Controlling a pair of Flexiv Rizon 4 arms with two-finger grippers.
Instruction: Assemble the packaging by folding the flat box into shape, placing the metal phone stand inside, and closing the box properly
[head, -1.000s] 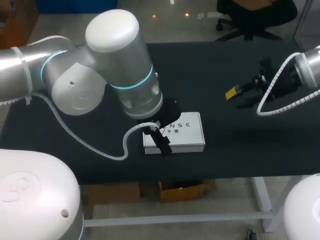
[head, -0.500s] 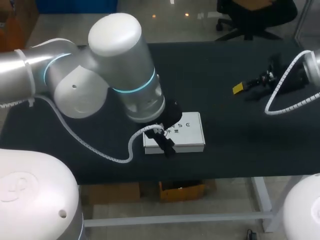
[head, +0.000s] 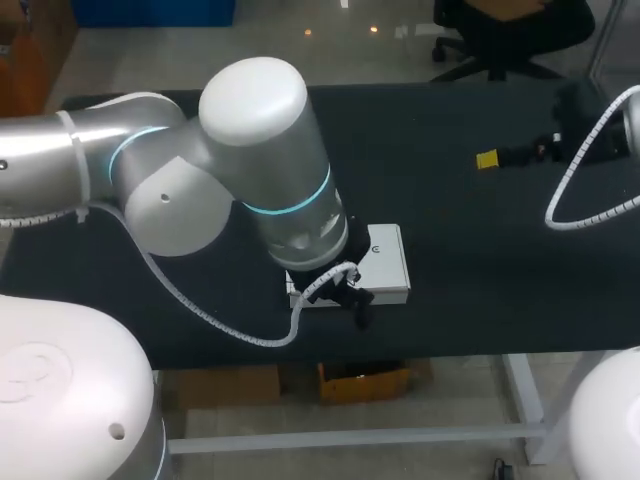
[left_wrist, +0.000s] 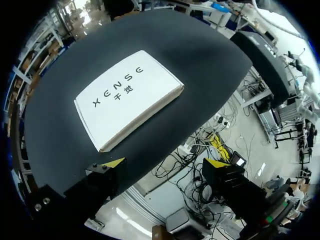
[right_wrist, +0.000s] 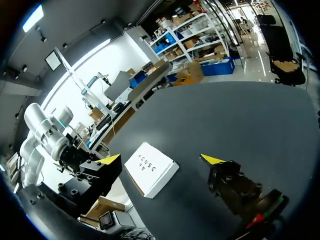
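Seemingly closed box (left_wrist: 127, 97) on surface (head: 450, 250); left end effector (left_wrist: 165, 165) released just off box's near edge, right end effector (head: 488, 160) released, well apart. Should lift clear without nudging it.

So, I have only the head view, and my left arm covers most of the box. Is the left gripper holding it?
Observer: No. In the left wrist view the left gripper is open, and the box lies ahead of it, not touched by either finger.
Operator: Is the box closed?
Observer: Yes. It lies flat on the table with its lid shut and the printed side up.
Operator: And the right gripper?
Observer: The right gripper is open with nothing between its fingers. The box is well ahead of it.
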